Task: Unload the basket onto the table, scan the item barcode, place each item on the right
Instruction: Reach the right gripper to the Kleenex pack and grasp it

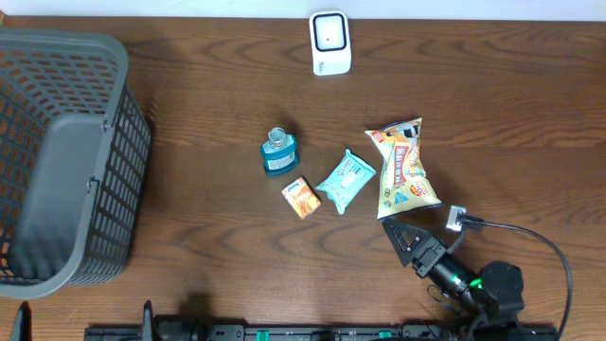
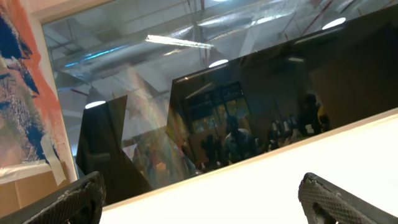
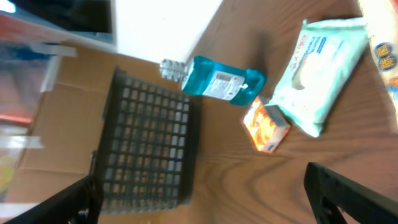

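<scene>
Snack bag [image 1: 405, 169], pale blue wipes pack [image 1: 346, 179], small orange box [image 1: 301, 197] and teal bottle [image 1: 278, 152] sit in a loose cluster at the middle of the wooden worktop [image 1: 218, 85]. The box lies just beside the near corner of the wipes pack, and the bottle stands just behind it. A white scanner [image 1: 330, 43] stands well apart from them at the far edge. A dark grey mesh basket [image 1: 62, 161] fills the left end.

The right gripper [image 1: 402, 235] hovers low just beside the near end of the snack bag. In its wrist view its fingers [image 3: 329, 193] stand wide apart with nothing between them, and the bottle, box and wipes pack lie ahead.

The left gripper [image 2: 202, 193] points upward, away from the worktop, at a dark window and ceiling lights. Its fingers [image 2: 74, 199] are also spread wide and hold nothing.
</scene>
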Available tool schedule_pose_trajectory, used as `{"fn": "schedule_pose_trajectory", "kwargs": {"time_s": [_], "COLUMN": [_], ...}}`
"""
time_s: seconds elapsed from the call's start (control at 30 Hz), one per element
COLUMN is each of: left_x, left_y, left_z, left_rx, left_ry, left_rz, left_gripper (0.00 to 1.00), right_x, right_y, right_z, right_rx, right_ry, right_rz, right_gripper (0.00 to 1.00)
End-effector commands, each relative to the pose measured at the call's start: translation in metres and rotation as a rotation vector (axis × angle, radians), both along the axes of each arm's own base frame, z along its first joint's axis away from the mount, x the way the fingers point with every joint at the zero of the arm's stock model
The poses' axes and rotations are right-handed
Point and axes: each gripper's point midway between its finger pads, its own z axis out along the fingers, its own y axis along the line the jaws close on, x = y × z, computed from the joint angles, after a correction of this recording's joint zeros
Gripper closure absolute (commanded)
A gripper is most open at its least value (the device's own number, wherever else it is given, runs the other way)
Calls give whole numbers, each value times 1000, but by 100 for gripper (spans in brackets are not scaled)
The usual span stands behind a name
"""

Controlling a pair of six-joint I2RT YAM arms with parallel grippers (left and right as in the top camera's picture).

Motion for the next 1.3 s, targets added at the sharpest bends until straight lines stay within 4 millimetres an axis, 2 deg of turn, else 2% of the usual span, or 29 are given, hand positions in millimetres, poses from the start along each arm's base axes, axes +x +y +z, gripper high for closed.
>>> {"fn": "schedule_pose_trajectory", "kwargs": {"time_s": [0.0,0.03,0.13,0.23,0.3,0.4,0.47,0.57,0.6,0.63,0.67,0.7,0.8,0.9,1.07,1.27], "left_x": [-9,-10,-10,-10,-10,-10,-8,-4,-2,0,1,3,3,3,5,5], "left_y": [-2,-2,-2,-2,-2,-2,-2,-2,-1,-1,0,0,1,1,1,1], "left_z": [7,8,8,8,8,8,6,-1,-3,-6,-8,-9,-10,-10,-13,-13], "left_rx": [-5,-4,-5,-5,-5,-5,-5,-4,-4,-4,-5,-5,-5,-5,-6,-5], "left_ry": [-35,-39,-42,-40,-41,-40,-28,5,14,26,36,43,45,49,60,60], "left_rz": [-12,-13,-12,-13,-12,-13,-13,-5,3,17,31,46,51,50,50,49], "left_gripper": [1,1,1,1,1,1,1,1,1,1,1,1,1,1,1,1], "right_x": [11,11,14,23,31,37,37,53,54,57,61,64,71,80,92,84], "right_y": [-33,-41,-47,-44,-39,-14,8,37,44,63,72,79,88,105,130,136], "right_z": [44,58,91,103,91,42,11,-22,-28,-37,-43,-52,-76,-90,-95,-120], "right_rx": [-258,-327,-389,-415,-401,-353,-396,-442,-439,-413,-409,-408,-387,-356,-360,-414], "right_ry": [-72,-60,-21,66,186,484,608,658,674,687,683,697,790,799,703,752], "right_rz": [-159,-189,-200,-176,-166,-112,-36,37,64,132,157,158,97,87,97,-6], "right_gripper": [1,1,1,1,1,1,1,1,9,21,27,29,28,29,29,33]}}
